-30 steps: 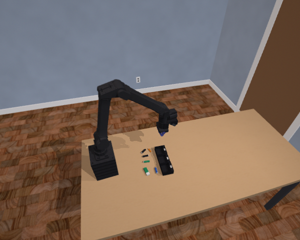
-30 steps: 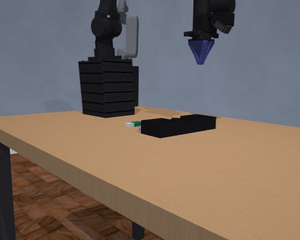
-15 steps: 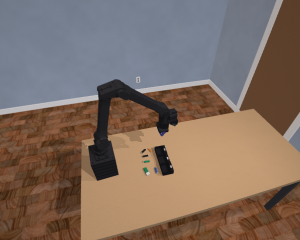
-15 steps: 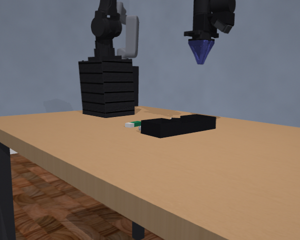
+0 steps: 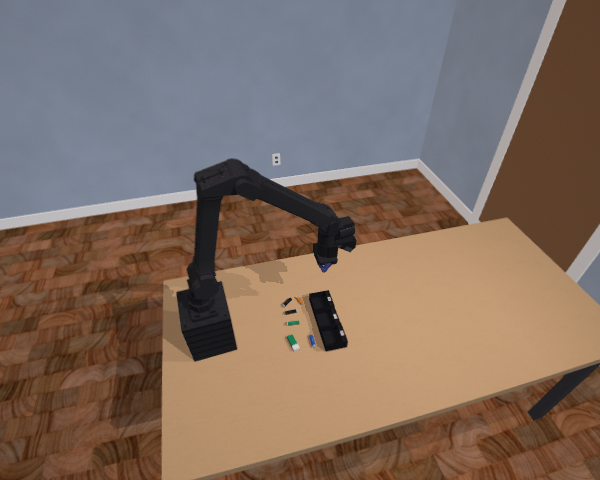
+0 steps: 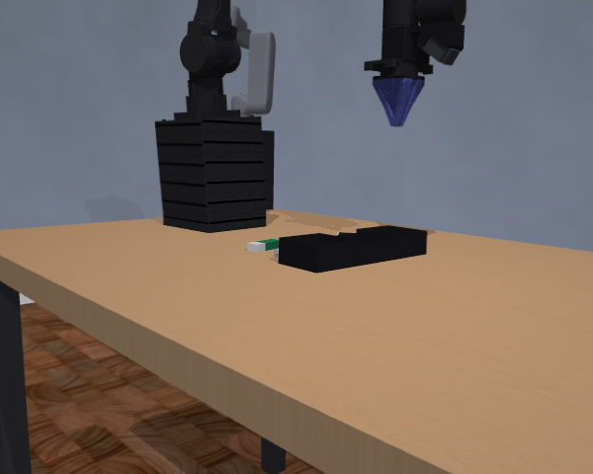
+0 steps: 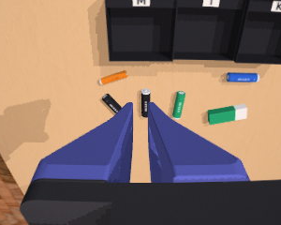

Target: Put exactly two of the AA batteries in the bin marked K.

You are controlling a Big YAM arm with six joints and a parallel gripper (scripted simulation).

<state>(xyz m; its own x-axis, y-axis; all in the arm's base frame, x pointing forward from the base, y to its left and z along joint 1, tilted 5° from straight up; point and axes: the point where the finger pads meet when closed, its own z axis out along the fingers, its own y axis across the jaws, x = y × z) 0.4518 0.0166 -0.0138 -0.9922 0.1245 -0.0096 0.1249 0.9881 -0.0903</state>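
Observation:
My gripper (image 5: 325, 268) (image 6: 396, 124) (image 7: 140, 111) is nearly closed, with a narrow empty gap between the fingertips, high above the table. Below lie an orange cylinder (image 5: 298, 300) (image 7: 113, 78), a tilted black one (image 5: 287, 302) (image 7: 112, 103), another black one (image 5: 290, 312) (image 7: 145, 104), a green one (image 5: 292, 322) (image 7: 179, 106) and a blue one (image 5: 311, 340) (image 7: 243, 78). They look like batteries; their sizes are hard to tell. The bin marked K (image 5: 334, 338) (image 7: 263, 43) is the end compartment near the blue cylinder. No thing shows in its visible part; the wrist view cuts it off.
A green and white eraser (image 5: 292, 341) (image 6: 266, 245) (image 7: 227, 114) lies near the blue cylinder. The bins marked M (image 7: 140, 42) and T (image 7: 205, 42) adjoin K in one black row, standing on the table (image 5: 419, 330) (image 6: 133, 276). The arm's base stands beyond the cylinders.

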